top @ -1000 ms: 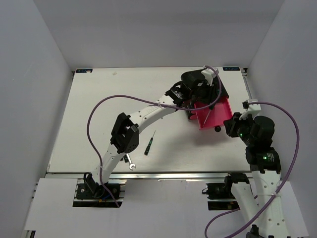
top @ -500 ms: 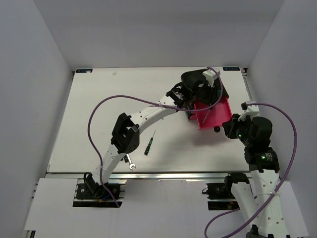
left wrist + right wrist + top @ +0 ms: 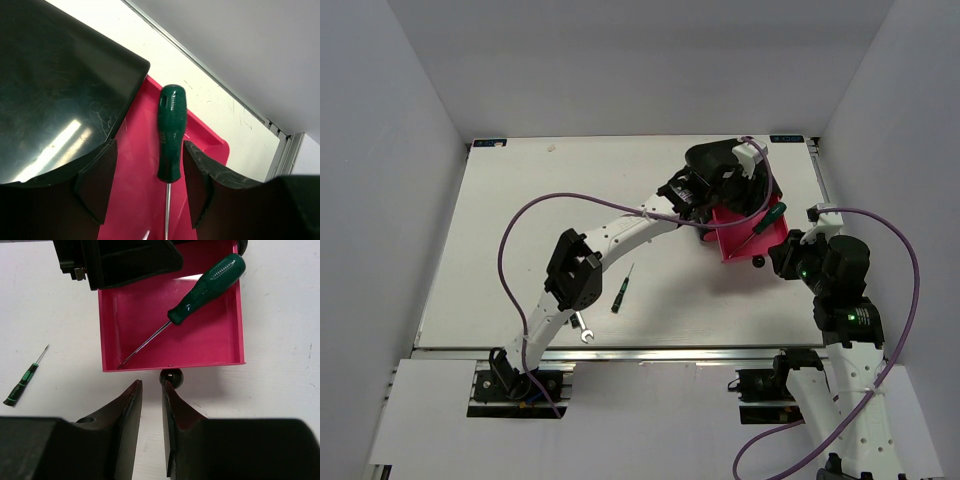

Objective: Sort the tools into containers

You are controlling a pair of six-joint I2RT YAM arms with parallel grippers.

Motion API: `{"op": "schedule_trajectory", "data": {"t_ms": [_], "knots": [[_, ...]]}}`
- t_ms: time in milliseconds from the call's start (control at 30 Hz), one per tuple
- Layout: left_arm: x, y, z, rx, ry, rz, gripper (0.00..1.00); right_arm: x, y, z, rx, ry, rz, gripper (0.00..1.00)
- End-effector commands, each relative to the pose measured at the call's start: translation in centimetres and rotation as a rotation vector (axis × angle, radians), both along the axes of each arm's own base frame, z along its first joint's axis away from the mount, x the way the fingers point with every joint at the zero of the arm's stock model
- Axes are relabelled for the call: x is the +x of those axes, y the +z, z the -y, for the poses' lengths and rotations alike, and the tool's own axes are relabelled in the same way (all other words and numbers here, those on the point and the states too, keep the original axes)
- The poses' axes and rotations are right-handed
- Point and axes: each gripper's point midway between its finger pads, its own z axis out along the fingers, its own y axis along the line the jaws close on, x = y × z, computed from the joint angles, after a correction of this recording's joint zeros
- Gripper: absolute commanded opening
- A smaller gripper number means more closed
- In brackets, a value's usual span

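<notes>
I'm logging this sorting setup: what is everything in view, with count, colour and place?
large screwdriver: one, green handle, lying diagonally inside the open drawer
small screwdriver: one, dark handle with green, on the table left of the drawer
wrench: one, silver, near table edge, beside the left arm
drawer: one open, pink, far right of the table
knob: one, black, on the drawer front
housing: one, black, behind the drawer
table: one, white
cables: two, purple, one along each arm
left gripper: open, above the drawer, clear of the large screwdriver
right gripper: narrowly open, empty, before the knob
</notes>
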Motion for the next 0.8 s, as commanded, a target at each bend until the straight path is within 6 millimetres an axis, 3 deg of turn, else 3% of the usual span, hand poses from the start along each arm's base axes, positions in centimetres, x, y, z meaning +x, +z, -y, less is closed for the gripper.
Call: {"op": "schedule_trajectory", "data": {"t_ms": [0,167,233,267,367,433,567,700,767], "knots": [[-0.3,2.6,-0.4,-0.019,0.007,0.039,0.65,0.5,0.8,0.0,0.003,-0.001,0.039,0.28],[-0.1,3.3,-0.6,-0.021,0.026,0.048,0.61,0.6,0.7,0.2,-0.004,-0.01,0.038,0.28],[0.2,4.5,-1.0,-0.031,0.05,0.062,0.53,0.7,0.6,0.7,-0.019,-0.034,0.032,0.28],[0.6,4.9,-1.3,-0.029,0.076,0.073,0.44,0.8,0.3,0.9,-0.023,-0.049,0.016,0.27],[1.0,7.7,-2.5,-0.048,0.132,0.116,0.29,1.5,-0.1,2.6,-0.048,-0.148,-0.019,0.2],[1.3,10.0,-3.9,-0.064,0.181,0.144,0.27,2.1,-0.1,4.5,-0.065,-0.271,-0.052,0.14],[0.3,12.9,-6.6,-0.097,0.223,0.146,0.28,3.2,-0.1,5.6,-0.089,-0.336,-0.079,0.1],[-1.5,14.2,-9.9,-0.109,0.263,0.142,0.47,5.4,0.6,4.6,-0.102,-0.25,0.001,0.09],[-2.9,14.9,-12.1,-0.119,0.279,0.146,0.53,6.7,-0.3,4.7,-0.117,-0.246,-0.02,0.07]]}}
